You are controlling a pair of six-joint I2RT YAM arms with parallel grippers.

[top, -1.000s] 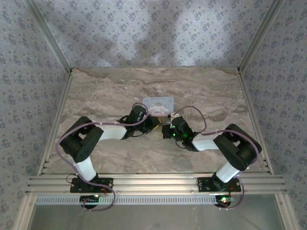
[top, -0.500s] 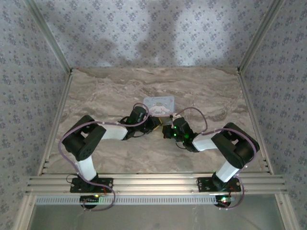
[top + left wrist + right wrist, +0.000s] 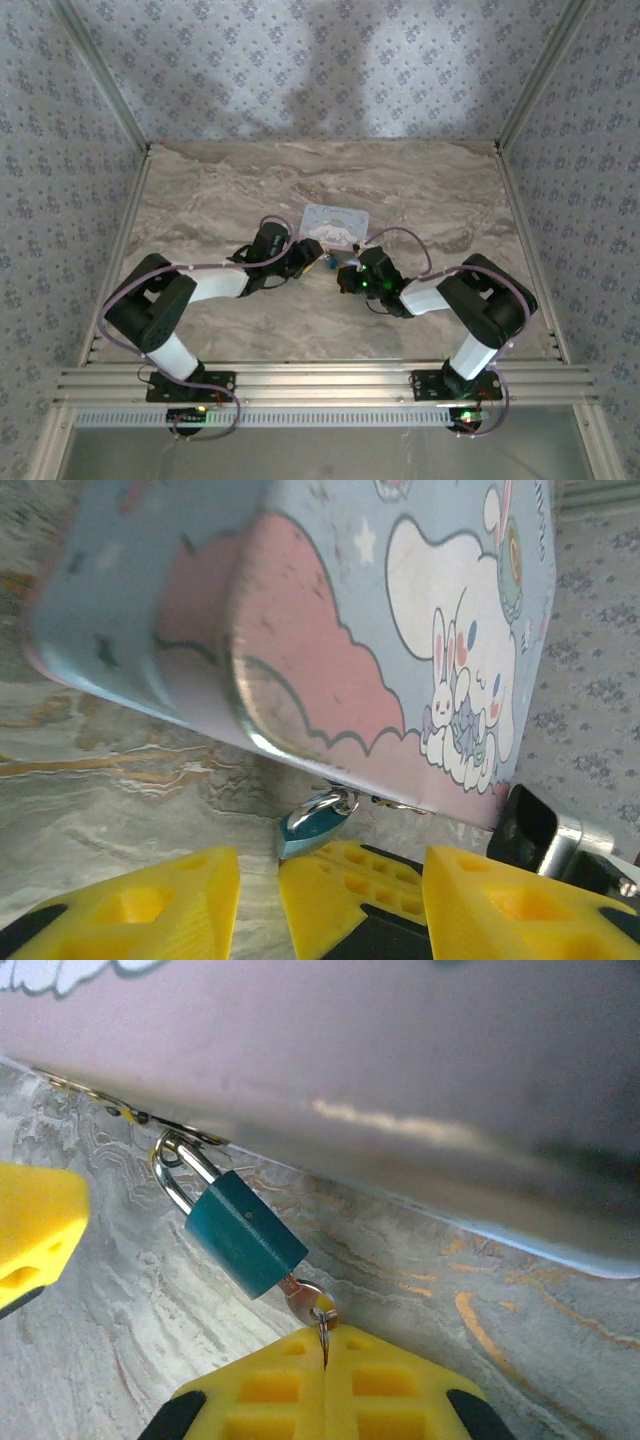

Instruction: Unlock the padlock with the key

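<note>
Silvery key (image 3: 303, 1300) in padlock (image 3: 245, 1232), pinched by right gripper (image 3: 325, 1345), shows from right wrist; left gripper (image 3: 330, 875) gapes empty

Work surface: a table (image 3: 220, 190) with a beige-grey, marble-veined top fills the middle of the overhead view, bounded by aluminium rails (image 3: 330, 382) along the bottom and sides of the frame. A pale blue picture tin (image 3: 335, 222) lies flat on it just above the frame's centre, long side across. In the right wrist view the padlock (image 3: 245, 1232) sits low against the marble at the tin's lower edge; contact with the top cannot be told.
</note>
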